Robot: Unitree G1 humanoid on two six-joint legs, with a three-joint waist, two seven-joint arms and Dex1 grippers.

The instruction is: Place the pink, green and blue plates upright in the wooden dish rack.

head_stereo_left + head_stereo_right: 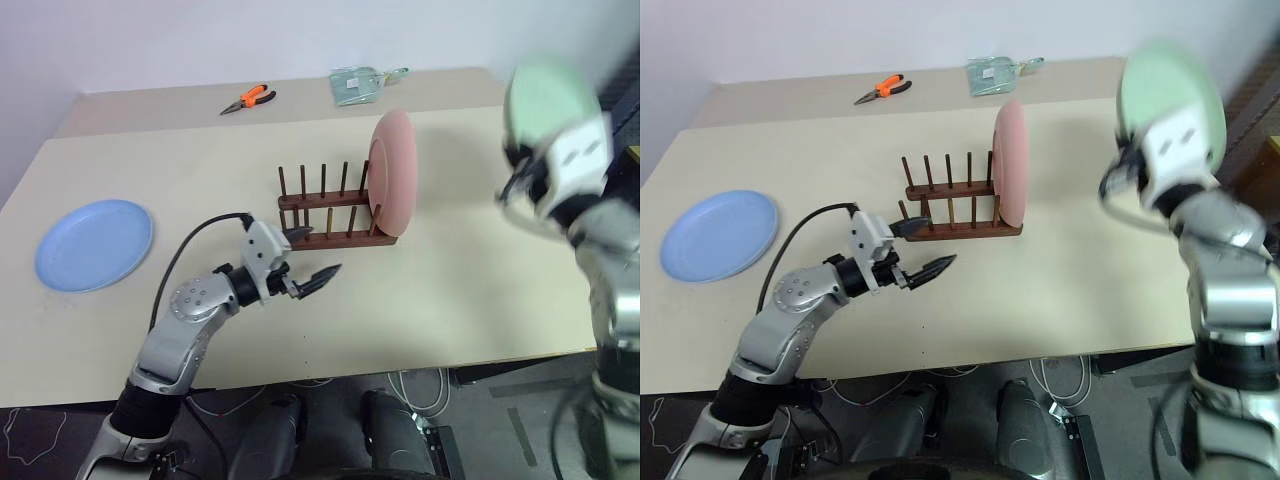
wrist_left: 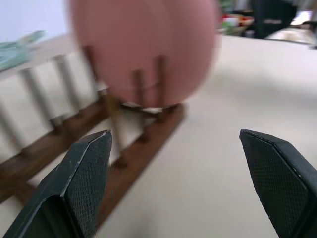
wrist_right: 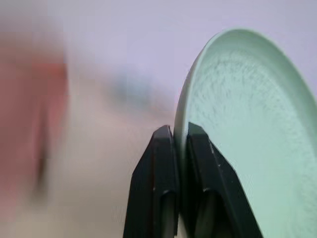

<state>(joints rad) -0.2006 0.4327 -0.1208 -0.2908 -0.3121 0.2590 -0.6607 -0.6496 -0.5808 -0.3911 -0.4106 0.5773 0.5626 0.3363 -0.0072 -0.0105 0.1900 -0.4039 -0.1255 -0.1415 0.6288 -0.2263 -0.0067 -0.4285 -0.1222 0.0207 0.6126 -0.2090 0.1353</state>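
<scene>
You have the pink plate (image 1: 393, 172) upright at the rack's (image 1: 330, 212) right end; your right pincer (image 3: 181, 144) pinches the green plate (image 1: 1168, 92) aloft, left pincer (image 1: 305, 262) spread, blue plate (image 1: 94, 243) flat near the tabletop's left edge

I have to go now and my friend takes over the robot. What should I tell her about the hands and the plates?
Left gripper: open, empty, hanging just in front of the wooden dish rack.
Right gripper: shut on the rim of the green plate, held up in the air off to the right of the rack.
Pink plate: done, standing upright at the right end of the rack.
Blue plate: lying flat on the table at the far left, untouched.
Left to do: slot the green plate into the rack, then fetch and stand the blue one.
</scene>
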